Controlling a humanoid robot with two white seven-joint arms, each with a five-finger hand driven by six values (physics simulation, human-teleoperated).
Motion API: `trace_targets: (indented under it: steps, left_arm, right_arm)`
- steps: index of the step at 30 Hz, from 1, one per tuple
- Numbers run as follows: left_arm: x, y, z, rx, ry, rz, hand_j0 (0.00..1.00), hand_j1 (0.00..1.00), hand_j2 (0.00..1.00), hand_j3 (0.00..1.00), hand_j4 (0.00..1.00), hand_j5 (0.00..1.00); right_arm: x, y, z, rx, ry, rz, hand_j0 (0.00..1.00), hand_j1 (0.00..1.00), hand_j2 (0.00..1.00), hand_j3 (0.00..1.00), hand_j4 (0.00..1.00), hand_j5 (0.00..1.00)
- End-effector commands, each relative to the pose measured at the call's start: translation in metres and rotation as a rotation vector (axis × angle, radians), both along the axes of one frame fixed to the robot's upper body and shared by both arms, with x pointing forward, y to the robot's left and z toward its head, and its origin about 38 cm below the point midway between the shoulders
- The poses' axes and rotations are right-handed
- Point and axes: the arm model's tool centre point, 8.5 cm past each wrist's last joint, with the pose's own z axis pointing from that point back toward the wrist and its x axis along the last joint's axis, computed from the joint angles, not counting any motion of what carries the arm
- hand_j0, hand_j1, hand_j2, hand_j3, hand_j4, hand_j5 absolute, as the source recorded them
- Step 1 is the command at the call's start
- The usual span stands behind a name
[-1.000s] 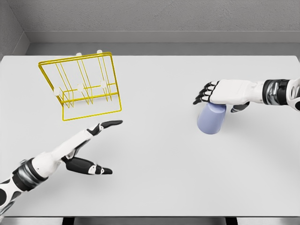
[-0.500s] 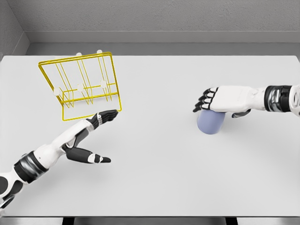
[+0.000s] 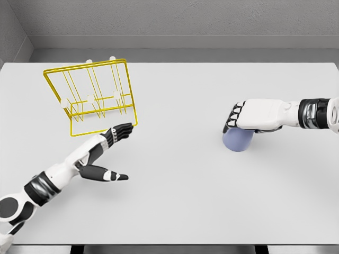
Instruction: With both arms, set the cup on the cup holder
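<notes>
Cup [image 3: 237, 141] unlabelled, under right hand [image 3: 258, 115] fingers [image 3: 231, 118].

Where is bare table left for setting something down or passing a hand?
The widest bare stretch of table lies between the left hand and the cup under the right hand, plus the near strip. It is crowded at the yellow rack, where the left fingertips nearly reach it.

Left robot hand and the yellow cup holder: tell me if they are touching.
Cannot tell. In the head view the left robot hand has its fingertips right at the lower front corner of the yellow cup holder, showing neither a clear gap nor plain contact.
</notes>
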Motion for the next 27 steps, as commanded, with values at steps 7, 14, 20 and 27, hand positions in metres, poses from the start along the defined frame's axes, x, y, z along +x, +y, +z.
trace_targets:
  steps: [7,14,20,27]
  left_arm:
    - [0.005,-0.006,-0.012,-0.008,0.041,0.02,1.0,1.0,1.0,1.0,1.0,1.0]
    - [0.007,-0.009,-0.016,-0.005,0.06,0.023,1.0,1.0,1.0,1.0,1.0,1.0]
    - [0.007,-0.013,-0.017,-0.013,0.06,0.019,1.0,1.0,1.0,1.0,1.0,1.0]
    - [0.009,-0.018,-0.017,-0.013,0.06,0.009,1.0,1.0,1.0,1.0,1.0,1.0]
  right_arm:
    - [0.001,0.0,0.001,0.0,-0.004,-0.004,0.64,0.64,0.64,0.64,0.64,0.64]
    - [-0.01,0.0,0.017,-0.006,-0.039,0.029,0.64,0.64,0.64,0.64,0.64,0.64]
    - [-0.025,0.0,0.037,-0.019,-0.085,0.068,0.6,0.6,0.6,0.6,0.6,0.6]
    - [-0.026,0.007,0.038,0.01,-0.077,0.081,0.6,0.6,0.6,0.6,0.6,0.6]
